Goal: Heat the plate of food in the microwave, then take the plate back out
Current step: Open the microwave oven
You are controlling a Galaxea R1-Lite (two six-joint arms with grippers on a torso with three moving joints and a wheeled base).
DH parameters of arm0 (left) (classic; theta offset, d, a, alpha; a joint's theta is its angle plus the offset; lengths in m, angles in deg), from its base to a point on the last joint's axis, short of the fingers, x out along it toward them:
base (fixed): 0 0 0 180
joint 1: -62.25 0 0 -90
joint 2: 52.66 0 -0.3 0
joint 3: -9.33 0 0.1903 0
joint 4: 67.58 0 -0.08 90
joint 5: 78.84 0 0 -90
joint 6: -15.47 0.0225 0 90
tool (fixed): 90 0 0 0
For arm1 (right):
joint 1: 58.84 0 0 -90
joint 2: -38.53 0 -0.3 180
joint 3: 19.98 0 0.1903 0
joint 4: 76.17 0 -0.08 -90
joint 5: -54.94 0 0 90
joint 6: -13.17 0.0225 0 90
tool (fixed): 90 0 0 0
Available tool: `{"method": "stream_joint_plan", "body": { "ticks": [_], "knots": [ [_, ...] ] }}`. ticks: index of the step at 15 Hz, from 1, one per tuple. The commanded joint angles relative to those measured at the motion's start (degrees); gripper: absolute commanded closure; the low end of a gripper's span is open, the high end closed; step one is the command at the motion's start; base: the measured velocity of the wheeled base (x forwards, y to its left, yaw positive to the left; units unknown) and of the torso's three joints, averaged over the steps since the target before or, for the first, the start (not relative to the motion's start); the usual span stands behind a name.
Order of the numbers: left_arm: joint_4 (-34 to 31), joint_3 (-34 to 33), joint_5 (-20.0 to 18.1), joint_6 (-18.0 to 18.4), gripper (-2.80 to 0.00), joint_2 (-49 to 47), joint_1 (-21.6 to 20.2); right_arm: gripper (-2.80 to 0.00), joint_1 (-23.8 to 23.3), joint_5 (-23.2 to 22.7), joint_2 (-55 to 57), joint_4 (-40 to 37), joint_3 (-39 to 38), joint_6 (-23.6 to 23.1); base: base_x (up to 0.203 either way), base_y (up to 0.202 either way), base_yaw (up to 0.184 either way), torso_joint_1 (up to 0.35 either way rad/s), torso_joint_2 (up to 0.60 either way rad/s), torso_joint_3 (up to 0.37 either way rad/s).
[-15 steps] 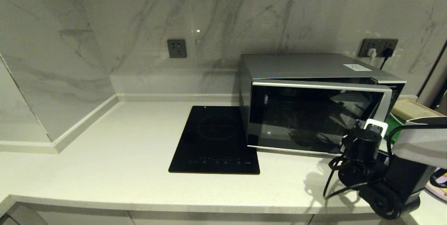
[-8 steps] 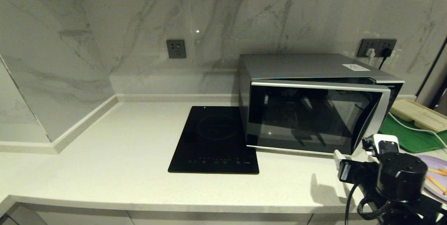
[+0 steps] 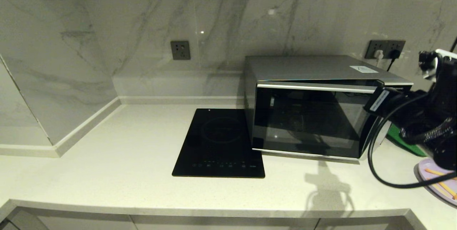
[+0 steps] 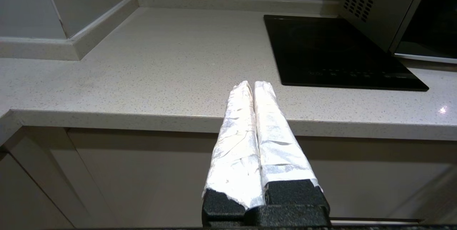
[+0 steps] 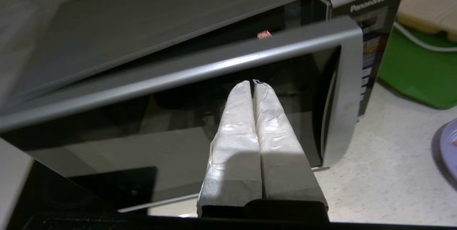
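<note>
In the head view, the microwave [image 3: 321, 112] stands at the back right of the worktop [image 3: 125, 173], its door a little ajar. The plate of food [image 3: 433, 180] lies at the right front edge. The right arm [image 3: 428, 108] is raised beside the microwave's right end.

In the left wrist view, the left gripper [image 4: 254, 86] hangs before the worktop's front edge, fingers pressed together, empty.

In the right wrist view, the right gripper [image 5: 252, 84] points at the door glass, fingers together, holding nothing.
</note>
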Motion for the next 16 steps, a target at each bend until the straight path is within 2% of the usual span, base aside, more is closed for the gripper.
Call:
{"method": "stream_joint_plan", "body": {
  "ticks": [1, 4, 7, 10, 12, 14, 16],
  "knots": [
    [0.0, 0.0, 0.0, 0.0, 0.00, 0.0, 0.0, 0.00, -1.1, -1.0, 2.1, -24.3, 15.2, 5.5, 0.000, 0.000, 0.000, 0.000, 0.00, 0.000],
    [0.0, 0.0, 0.0, 0.0, 0.00, 0.0, 0.0, 0.00, -1.9, -2.7, 10.7, -38.3, 29.5, 12.5, 0.000, 0.000, 0.000, 0.000, 0.00, 0.000],
    [0.0, 0.0, 0.0, 0.0, 0.00, 0.0, 0.0, 0.00, -5.3, -3.2, 19.7, -46.5, 41.5, 17.5, 0.000, 0.000, 0.000, 0.000, 0.00, 0.000],
    [0.0, 0.0, 0.0, 0.0, 0.00, 0.0, 0.0, 0.00, -9.4, -4.3, 24.0, -52.5, 52.1, 19.9, 0.000, 0.000, 0.000, 0.000, 0.00, 0.000],
    [0.0, 0.0, 0.0, 0.0, 0.00, 0.0, 0.0, 0.00, -12.1, -8.7, 24.3, -57.1, 58.5, 21.9, 0.000, 0.000, 0.000, 0.000, 0.00, 0.000],
    [0.0, 0.0, 0.0, 0.0, 0.00, 0.0, 0.0, 0.00, -16.2, -15.2, 24.4, -63.6, 65.2, 25.7, 0.000, 0.000, 0.000, 0.000, 0.00, 0.000],
    [0.0, 0.0, 0.0, 0.0, 0.00, 0.0, 0.0, 0.00, -21.1, -22.0, 25.1, -66.8, 66.5, 28.3, 0.000, 0.000, 0.000, 0.000, 0.00, 0.000]
  ]
}}
